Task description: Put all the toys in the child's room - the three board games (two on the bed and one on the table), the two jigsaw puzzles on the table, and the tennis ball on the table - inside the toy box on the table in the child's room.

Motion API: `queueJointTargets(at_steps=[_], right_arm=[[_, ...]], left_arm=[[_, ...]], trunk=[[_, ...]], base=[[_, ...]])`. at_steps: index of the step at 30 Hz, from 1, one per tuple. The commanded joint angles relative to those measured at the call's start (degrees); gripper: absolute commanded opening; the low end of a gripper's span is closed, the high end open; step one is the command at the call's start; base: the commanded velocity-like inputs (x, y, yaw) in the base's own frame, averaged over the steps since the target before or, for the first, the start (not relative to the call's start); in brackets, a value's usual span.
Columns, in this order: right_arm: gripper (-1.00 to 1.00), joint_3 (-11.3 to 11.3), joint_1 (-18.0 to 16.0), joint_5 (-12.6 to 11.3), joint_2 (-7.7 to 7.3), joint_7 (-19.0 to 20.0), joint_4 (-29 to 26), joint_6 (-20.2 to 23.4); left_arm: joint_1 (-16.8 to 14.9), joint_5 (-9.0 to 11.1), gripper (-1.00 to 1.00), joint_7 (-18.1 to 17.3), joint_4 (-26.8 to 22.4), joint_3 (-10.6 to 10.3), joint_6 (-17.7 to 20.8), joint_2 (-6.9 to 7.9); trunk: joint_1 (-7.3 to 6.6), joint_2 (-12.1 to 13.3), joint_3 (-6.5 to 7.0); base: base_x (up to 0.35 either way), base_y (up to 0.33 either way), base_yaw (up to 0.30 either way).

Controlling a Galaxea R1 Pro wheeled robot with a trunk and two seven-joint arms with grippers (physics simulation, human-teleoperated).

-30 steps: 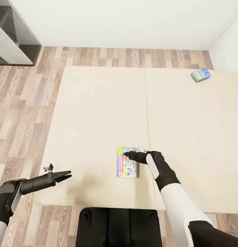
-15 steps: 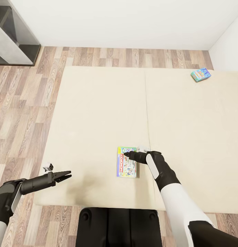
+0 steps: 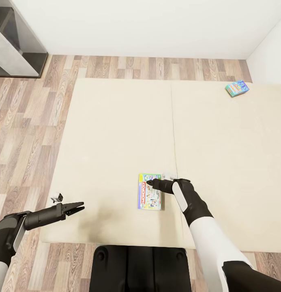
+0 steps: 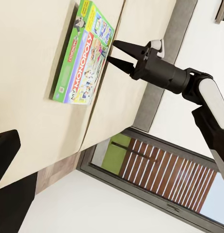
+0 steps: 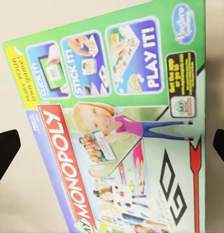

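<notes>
Green-bordered Monopoly board game (image 3: 149, 197) lies flat near the bed's (image 3: 116, 134) near edge. Right claw (image 3: 150, 184) hovers over its far end, jaws spread wide, empty. Next: descend and pinch an edge. Left claw (image 3: 77, 209) waits parted, well left.

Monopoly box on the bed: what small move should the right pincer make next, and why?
Probably lower the right pincer straight down. Its open fingers sit over the Monopoly box near one end, which lies flat on the bed, apparently not yet gripped.
</notes>
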Motion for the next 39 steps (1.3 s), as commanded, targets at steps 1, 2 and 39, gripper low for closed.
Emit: queueJointTargets(at_steps=[1,2,39], right_arm=[[1.0,-0.3,0.0,0.2,0.07,0.3,-0.1,0.3],[1.0,-0.3,0.0,0.2,0.07,0.3,0.0,0.3],[1.0,-0.1,0.1,0.3,0.07,-2.6,0.6,-1.1]], left_arm=[[0.0,0.0,1.0,-0.2,0.0,0.0,0.6,0.01],[0.0,0.0,1.0,-0.2,0.0,0.0,0.6,0.01],[0.0,0.0,1.0,-0.2,0.0,-0.1,0.6,-0.04]], trunk=[[0.03,-0.1,-0.06],[0.03,-0.1,-0.06],[0.03,-0.1,-0.06]], base=[[0.0,0.0,0.0],[0.0,0.0,0.0],[0.0,0.0,0.0]])
